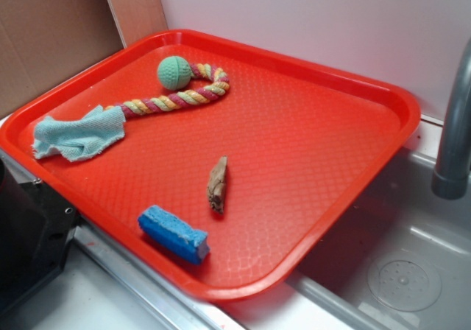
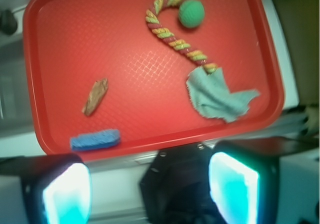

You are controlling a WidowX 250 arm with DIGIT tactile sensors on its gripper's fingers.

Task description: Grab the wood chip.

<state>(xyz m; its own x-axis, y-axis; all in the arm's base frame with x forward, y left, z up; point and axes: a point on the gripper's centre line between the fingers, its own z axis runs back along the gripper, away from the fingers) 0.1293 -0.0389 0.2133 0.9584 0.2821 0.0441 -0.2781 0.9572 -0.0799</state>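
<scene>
While the fingers (image 2: 150, 189) stand wide open and hold nothing, the wood chip (image 2: 95, 96) lies far ahead of them, beyond the blue sponge (image 2: 95, 139); approach comes next.

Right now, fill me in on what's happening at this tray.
Nothing is being handled yet. The hand hangs open above the near edge of the red tray, holding nothing. The wood chip lies untouched on the tray, close to the blue sponge. A rope toy with a green ball and a cloth lie farther off.
</scene>
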